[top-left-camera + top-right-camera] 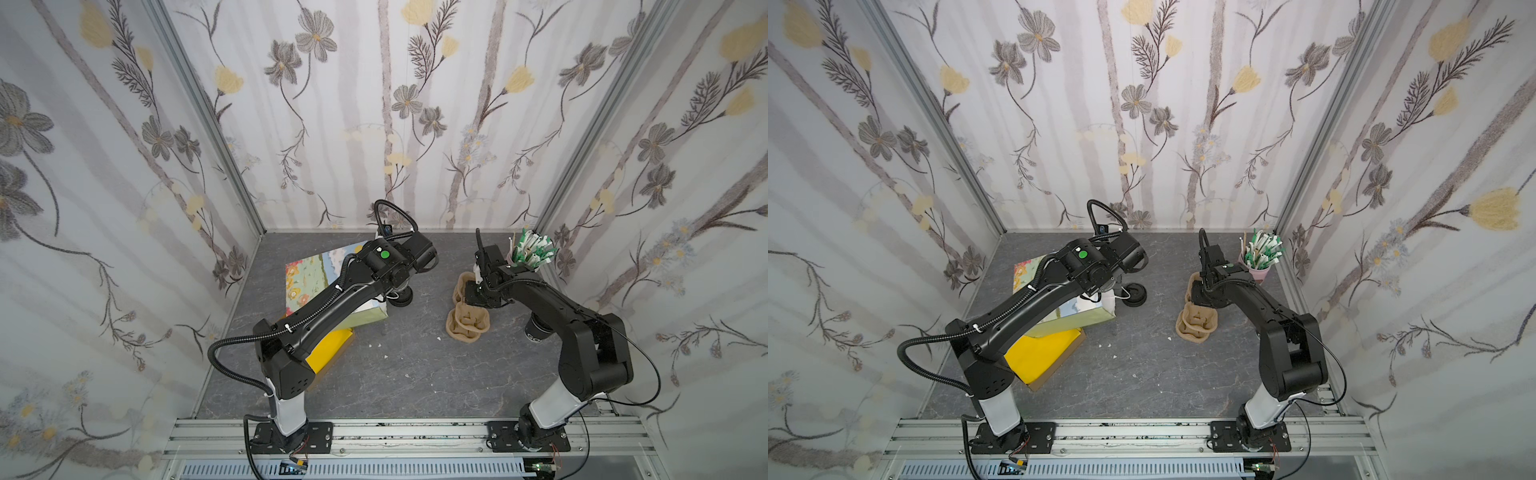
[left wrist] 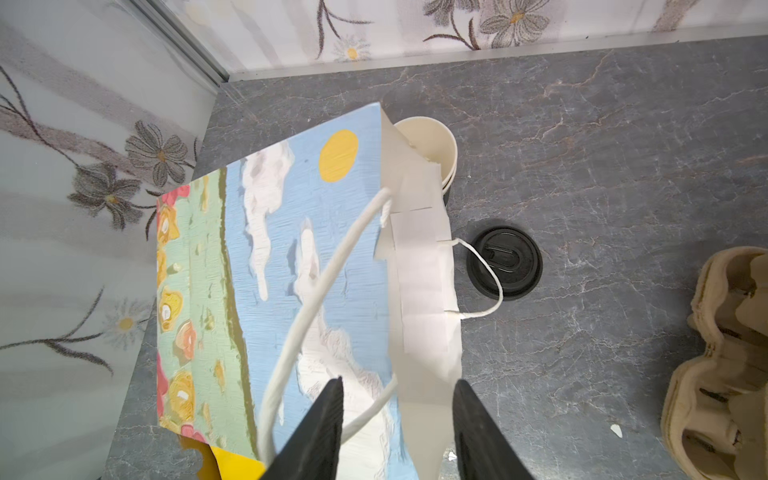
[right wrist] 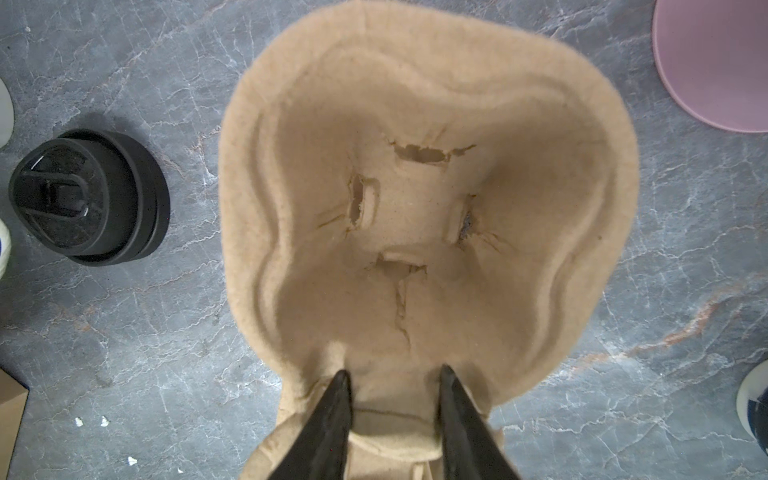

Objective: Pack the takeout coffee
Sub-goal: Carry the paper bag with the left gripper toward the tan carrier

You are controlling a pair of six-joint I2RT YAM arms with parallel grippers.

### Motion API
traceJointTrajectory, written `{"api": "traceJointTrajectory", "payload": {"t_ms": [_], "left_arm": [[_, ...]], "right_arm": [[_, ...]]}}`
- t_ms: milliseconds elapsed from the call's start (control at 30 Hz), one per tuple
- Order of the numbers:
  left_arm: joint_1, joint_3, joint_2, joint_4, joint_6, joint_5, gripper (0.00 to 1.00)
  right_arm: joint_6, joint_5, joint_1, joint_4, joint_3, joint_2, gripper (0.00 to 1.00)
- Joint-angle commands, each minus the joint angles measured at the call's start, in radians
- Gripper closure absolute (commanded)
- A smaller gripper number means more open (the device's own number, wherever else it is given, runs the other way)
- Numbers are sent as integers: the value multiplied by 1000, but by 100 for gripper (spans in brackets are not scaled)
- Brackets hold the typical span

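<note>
Two arms out over grey table (image 1: 399,374). Nearest: black lettered cup (image 1: 536,331), half hidden under right forearm (image 1: 552,305), near and right of pulp carrier (image 1: 467,328); lidded or not, cannot tell. Right gripper (image 3: 395,371) pinched on carrier's neck. Left gripper (image 2: 399,379): fingers apart, straddling painted bag (image 2: 291,249) at its mouth edge. Farther, just off bag mouth: black lids (image 2: 505,262) stacked on table.

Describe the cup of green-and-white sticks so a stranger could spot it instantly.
On the grey marbled table, go to the back right corner. A pink cup stands there, stuffed with green-and-white sticks. It is the only pink thing in sight; the tan pulp carrier nearby sits low and holds no sticks.
</note>
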Motion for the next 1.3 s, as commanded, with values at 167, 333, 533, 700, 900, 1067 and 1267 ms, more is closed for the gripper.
{"api": "traceJointTrajectory", "payload": {"t_ms": [167, 333, 533, 700, 900, 1067, 1267], "left_arm": [[40, -119, -43, -17, -38, -16, 53], [71, -127, -42, -12, -24, -24, 53], [84, -49, 29, -11, 35, -24, 55], [93, 6, 94, -11, 68, -22, 55], [110, -2, 106, -12, 84, -28, 57], [122, -36, 104, -14, 94, -35, 62], [125, -44, 107, -19, 100, -49, 79]], "right_arm": [[16, -9, 12, 15, 32, 13, 65], [14, -11, 15, 12, 38, 19, 65], [10, -13, 18, 11, 40, 24, 65], [9, -9, 18, 13, 35, 22, 65], [8, -9, 18, 14, 25, 16, 65], [6, -14, 18, 15, 20, 17, 65], [-1, -21, 18, 15, 25, 23, 65]]}}
